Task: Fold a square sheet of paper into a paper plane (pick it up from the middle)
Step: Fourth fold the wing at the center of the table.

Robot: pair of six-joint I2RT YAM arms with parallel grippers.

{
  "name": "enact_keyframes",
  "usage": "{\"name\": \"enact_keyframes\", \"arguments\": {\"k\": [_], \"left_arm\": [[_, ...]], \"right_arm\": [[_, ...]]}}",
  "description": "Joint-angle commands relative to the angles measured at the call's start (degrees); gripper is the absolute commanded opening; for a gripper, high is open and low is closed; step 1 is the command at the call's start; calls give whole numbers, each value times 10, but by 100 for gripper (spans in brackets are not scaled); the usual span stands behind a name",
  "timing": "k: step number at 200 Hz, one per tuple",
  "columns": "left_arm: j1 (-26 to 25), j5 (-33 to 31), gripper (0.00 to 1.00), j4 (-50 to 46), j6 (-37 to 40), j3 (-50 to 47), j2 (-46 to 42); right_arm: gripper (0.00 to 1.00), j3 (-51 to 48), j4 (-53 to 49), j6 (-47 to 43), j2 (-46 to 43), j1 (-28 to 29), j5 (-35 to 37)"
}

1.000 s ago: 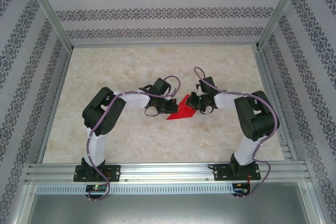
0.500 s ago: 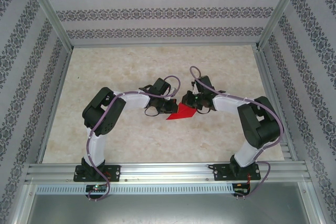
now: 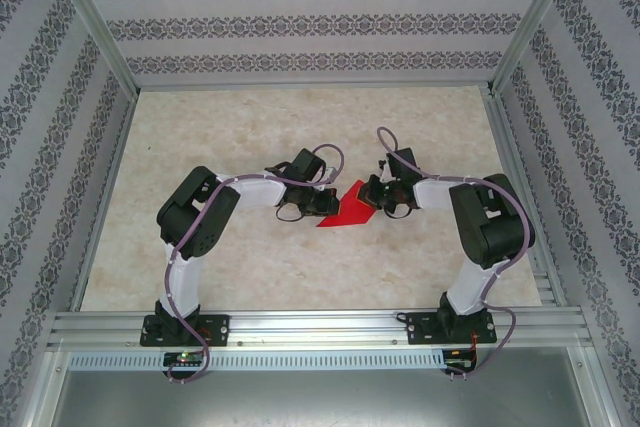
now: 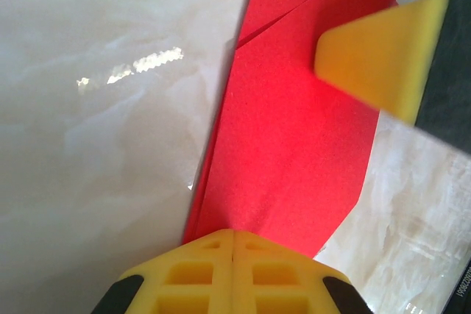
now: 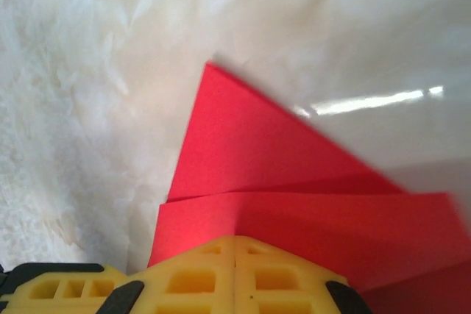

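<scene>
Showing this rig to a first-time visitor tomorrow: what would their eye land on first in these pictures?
The bright red paper, partly folded with visible creases, lies mid-table against the pale marbled table. The left gripper and right gripper meet on it from opposite sides, each shut and pressing on top, yellow fingers closed together in the wrist views.

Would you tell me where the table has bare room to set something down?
Free: the cream tabletop's far half by the patterned back wall, and the near strip between arm bases. Crowded: centre, where left end effector and right end effector press down on the folded red paper sheet.
</scene>
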Motion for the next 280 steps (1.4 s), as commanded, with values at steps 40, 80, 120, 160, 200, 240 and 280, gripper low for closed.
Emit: {"name": "enact_keyframes", "arguments": {"k": [40,80,120,160,200,240,280], "left_arm": [[-3,-57,0,-94,20,-28,30],[-3,-51,0,-93,24,-19,35],[-3,-46,0,-94,38,-7,36],[-3,-41,0,-94,47,1,37],[-3,-34,0,-94,47,8,36],[-3,-17,0,-85,41,18,28],[-3,-1,5,-65,21,32,-17]], "right_arm": [[6,1,0,2,6,-83,108],[6,20,-41,1,-44,-83,131],[6,-14,-11,14,-102,-59,84],[6,-21,28,56,-71,22,23],[6,-37,79,92,-28,57,6],[6,-55,84,103,7,58,16],[5,-61,43,115,15,57,66]]}}
